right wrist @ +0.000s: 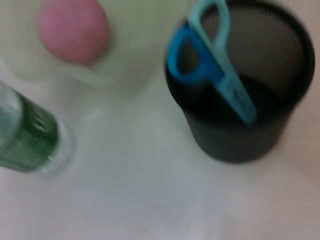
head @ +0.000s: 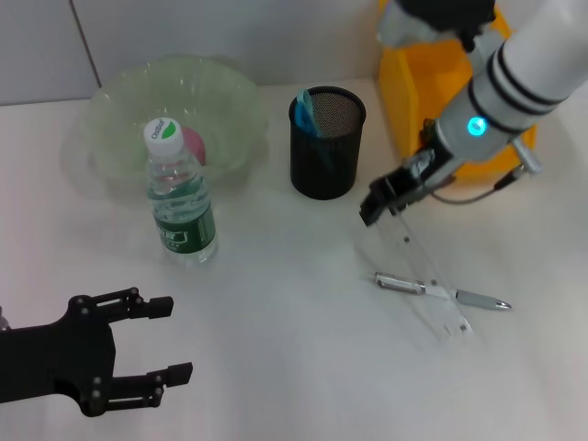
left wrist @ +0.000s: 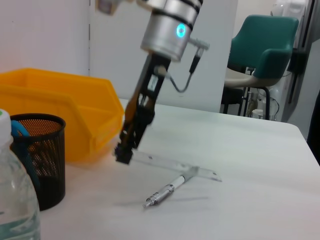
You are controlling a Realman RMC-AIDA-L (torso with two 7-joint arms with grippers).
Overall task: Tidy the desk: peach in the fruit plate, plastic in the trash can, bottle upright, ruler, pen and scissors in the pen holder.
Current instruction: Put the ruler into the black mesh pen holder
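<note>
Pinching one end of the clear ruler [head: 425, 274], the right gripper [head: 378, 208] has its jaws closed on it just beside the pen holder [head: 327, 142], while the far end reaches across over the pen [head: 439, 292]. Looks thin, light, slick and kinda bendy, so I'd hold it flat across the faces near that end. Left gripper [head: 161, 342] sits spread open, parked near the front edge.

Head view looks down on the bench [head: 294, 367]; both wrist views, low and close, share the pen holder [head: 327, 142].
</note>
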